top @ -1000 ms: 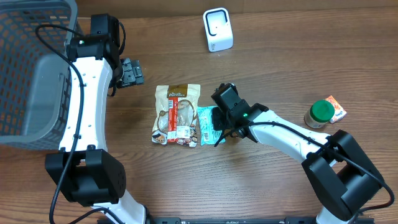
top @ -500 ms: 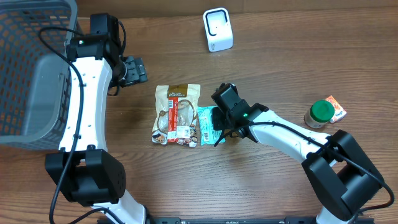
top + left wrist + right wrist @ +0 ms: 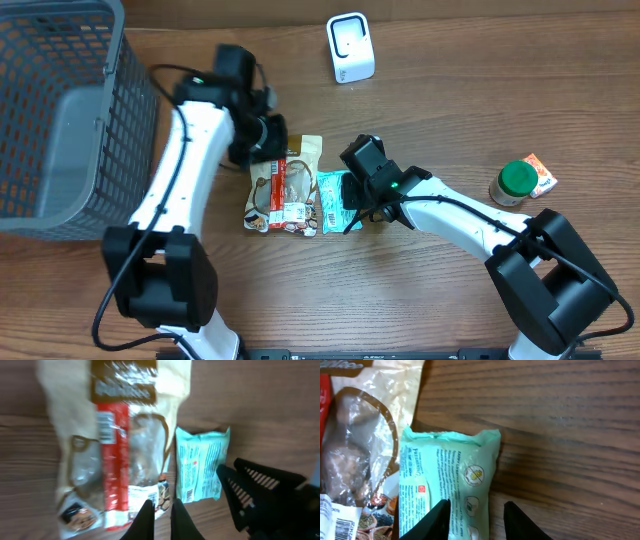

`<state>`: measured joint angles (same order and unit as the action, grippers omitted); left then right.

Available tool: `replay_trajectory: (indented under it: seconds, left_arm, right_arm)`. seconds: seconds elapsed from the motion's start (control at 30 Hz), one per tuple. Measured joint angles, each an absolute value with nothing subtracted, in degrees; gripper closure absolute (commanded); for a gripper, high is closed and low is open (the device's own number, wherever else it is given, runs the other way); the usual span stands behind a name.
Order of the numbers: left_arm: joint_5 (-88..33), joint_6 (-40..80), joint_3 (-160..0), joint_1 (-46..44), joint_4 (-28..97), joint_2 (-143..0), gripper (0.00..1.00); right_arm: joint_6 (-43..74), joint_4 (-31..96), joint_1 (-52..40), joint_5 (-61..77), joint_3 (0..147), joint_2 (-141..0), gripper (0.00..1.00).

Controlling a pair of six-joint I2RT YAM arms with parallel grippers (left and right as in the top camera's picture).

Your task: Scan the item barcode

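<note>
Step in hand, as judged: getting hold of an item; the scan itself was not yet begun. The left claw [image 3: 160, 506] was pressed together and empty, and hung above the beige snack bag [image 3: 285, 185]. The bag lay flat on the surface [image 3: 450, 100] with its white barcode sticker [image 3: 295, 212] facing up near the bottom edge. The right claw [image 3: 477, 510] stood partly spread astride the right edge of the mint packet [image 3: 445, 470] just beside the bag. One finger was over the wrapper, the other over bare wood, and no pinch was visible. The white scanner [image 3: 350, 47] stood well apart from both. The next move probably called for the left claw to spread before taking the bag, then to turn the sticker toward the scanner's face. The grey mesh basket [image 3: 140, 110] on the left showed no item inside. The green-lidded jar [image 3: 515, 180] was shut, its contents not visible.
</note>
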<state>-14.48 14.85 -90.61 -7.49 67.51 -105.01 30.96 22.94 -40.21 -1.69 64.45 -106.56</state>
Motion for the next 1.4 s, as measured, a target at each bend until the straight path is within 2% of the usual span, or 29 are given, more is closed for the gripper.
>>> replay_trajectory:
  seconds: [0.13, 0.3, 0.47, 0.5, 0.6, 0.9, 1.0, 1.4]
  left_arm:
    - [-14.9, 16.2, -84.2, -9.8, 62.6, -105.0, 0.96]
    - [-14.9, 19.2, -77.0, -12.4, 52.4, -105.0, 0.96]
    - [-14.8, 21.3, -72.9, -16.1, 47.4, -105.0, 0.96]
    - [-14.8, 21.7, -72.5, -17.0, 46.6, -105.0, 0.96]
    - [-14.3, 23.8, -71.9, -19.9, 44.8, -105.0, 0.96]
    - [-6.7, 28.6, -71.7, -25.0, 43.0, -106.9, 0.96]
    - [-4.2, 29.6, -71.7, -24.6, 43.0, -107.1, 0.96]
    - [-1.1, 31.8, -72.0, -23.4, 42.6, -110.5, 0.96]
  right_arm:
    - [31.4, 23.1, -40.2, -1.8, 64.4, -106.6, 0.55]
    - [31.5, 23.0, -40.2, -1.7, 64.4, -106.6, 0.54]
    - [32.0, 23.6, -40.0, -1.7, 64.4, -106.6, 0.53]
    - [32.3, 24.0, -39.8, -1.5, 64.4, -106.6, 0.49]
    - [33.3, 25.1, -38.2, -0.4, 64.4, -106.6, 0.47]
    - [33.6, 26.5, -31.7, 5.7, 64.4, -106.6, 0.53]
    - [32.4, 25.7, -31.6, 7.6, 64.4, -106.6, 0.61]
    - [30.0, 22.7, -32.7, 11.2, 64.4, -106.6, 0.62]
